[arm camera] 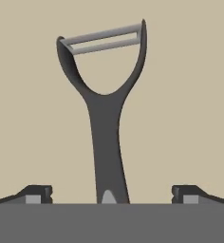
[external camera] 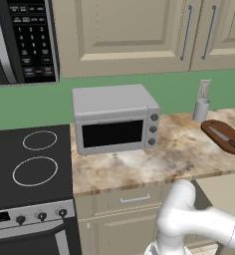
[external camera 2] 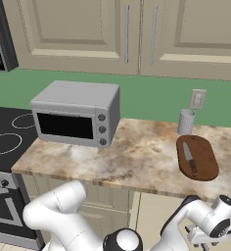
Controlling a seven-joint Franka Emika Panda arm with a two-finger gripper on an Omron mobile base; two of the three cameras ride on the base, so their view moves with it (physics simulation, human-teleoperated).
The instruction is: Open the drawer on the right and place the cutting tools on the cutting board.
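End effector (arm camera: 112,194) low, fingers spread wide apart, white arm bent downward.

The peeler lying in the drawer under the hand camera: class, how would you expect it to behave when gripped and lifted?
The peeler looks rigid, so it probably won't flop. Its slim handle suggests it is light. Its wide Y-shaped head may make it swing if pinched at the handle's far end.

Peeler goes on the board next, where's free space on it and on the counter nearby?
Cutting board: right half bare; knife takes the left. Counter is open between toaster oven and board. Tight at the back by the grey cup.
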